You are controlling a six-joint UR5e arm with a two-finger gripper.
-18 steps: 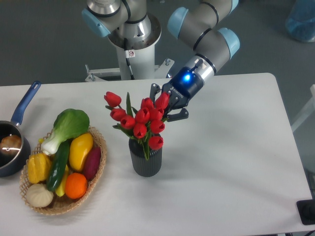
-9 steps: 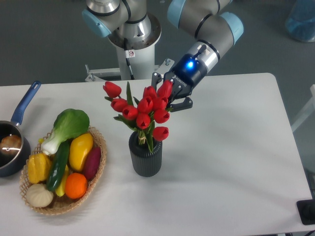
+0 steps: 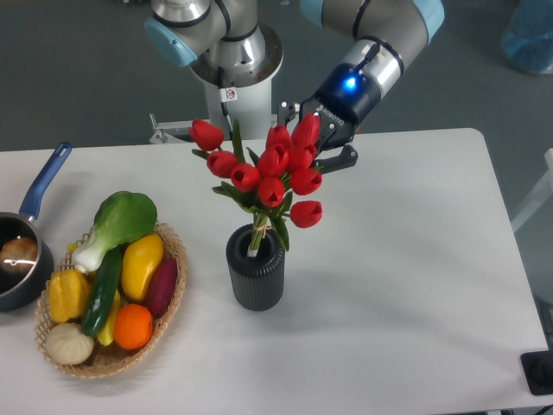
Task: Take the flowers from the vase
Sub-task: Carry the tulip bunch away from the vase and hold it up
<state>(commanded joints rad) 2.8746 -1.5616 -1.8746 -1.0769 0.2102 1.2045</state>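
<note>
Pincer (image 3: 313, 143) clamped on the flowers (image 3: 270, 171); stem ends only just inside the vase (image 3: 256, 268) mouth.

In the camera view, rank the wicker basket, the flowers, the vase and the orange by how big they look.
1. Wicker basket, widest overall.
2. Flowers, held by the gripper; raised nearer the camera, so possibly flattered.
3. Vase.
4. Orange, clearly smallest.
</note>
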